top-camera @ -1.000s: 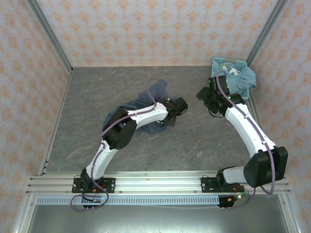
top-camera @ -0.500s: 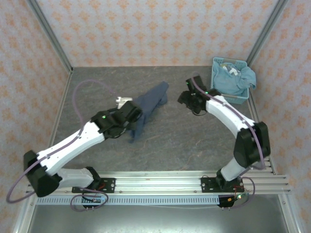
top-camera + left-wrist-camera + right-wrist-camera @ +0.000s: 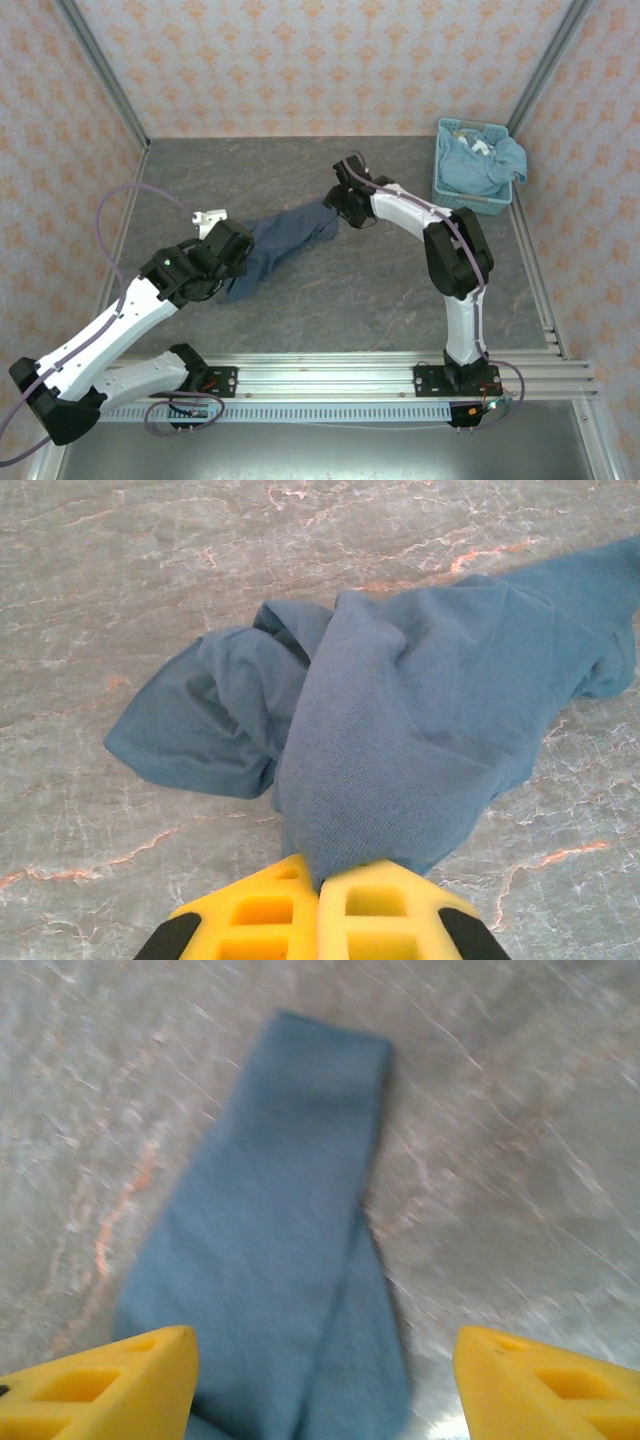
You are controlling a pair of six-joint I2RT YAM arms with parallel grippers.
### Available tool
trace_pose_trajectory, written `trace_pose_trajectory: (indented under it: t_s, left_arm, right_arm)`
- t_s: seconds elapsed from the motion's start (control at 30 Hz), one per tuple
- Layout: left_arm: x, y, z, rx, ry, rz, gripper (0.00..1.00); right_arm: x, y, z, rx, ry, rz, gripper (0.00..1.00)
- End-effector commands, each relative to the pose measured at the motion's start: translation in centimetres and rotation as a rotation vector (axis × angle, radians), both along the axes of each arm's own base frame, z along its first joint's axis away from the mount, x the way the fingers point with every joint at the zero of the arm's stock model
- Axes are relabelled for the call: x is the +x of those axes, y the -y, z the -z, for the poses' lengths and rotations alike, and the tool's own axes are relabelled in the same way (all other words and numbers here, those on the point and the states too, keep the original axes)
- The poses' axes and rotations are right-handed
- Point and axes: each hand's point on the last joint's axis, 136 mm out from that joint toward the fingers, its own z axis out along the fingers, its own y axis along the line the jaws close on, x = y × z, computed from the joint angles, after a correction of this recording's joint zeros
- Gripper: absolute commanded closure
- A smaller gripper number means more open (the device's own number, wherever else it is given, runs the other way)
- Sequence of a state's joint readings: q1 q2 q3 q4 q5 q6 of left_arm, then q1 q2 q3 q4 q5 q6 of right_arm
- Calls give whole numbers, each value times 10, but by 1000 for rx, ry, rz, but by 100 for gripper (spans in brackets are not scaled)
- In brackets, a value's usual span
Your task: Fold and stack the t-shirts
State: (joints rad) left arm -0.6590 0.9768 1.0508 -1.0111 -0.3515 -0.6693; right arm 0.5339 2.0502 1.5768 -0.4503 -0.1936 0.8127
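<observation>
Left end effector (image 3: pixel 318 878) grips the near end of the dark slate-blue t-shirt (image 3: pixel 285 235), stretched across the bench (image 3: pixel 380 290). Right end effector (image 3: pixel 325 1360), released and spread wide, hangs over its far end; lighter t-shirts (image 3: pixel 485 165) sit in the basket (image 3: pixel 468 203) at far right.

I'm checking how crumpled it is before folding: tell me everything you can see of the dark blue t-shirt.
The dark slate-blue t-shirt is plain soft knit cloth, unfolded and bunched into a long rumpled strip on the grey marbled table. The left gripper is shut on a fold at one end; the right gripper is open over the other end.
</observation>
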Motion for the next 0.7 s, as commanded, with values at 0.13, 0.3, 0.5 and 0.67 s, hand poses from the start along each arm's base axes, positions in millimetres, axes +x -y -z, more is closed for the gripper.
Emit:
trace_pose_trajectory:
  t_s: [0.13,0.3,0.5,0.67]
  left_arm:
    - [-8,-19,-6,31,26,-53,100]
    - [-6,-17,-8,25,32,-54,100]
    - [-5,-20,-16,27,57,-70,100]
    - [-5,-26,-27,26,97,-88,100]
  right_arm:
    - [33,7,29,-60,-29,59,45]
    - [38,20,42,-103,-63,96,47]
    - [51,16,52,-89,-65,75,51]
    - [62,9,57,-64,-70,65,58]
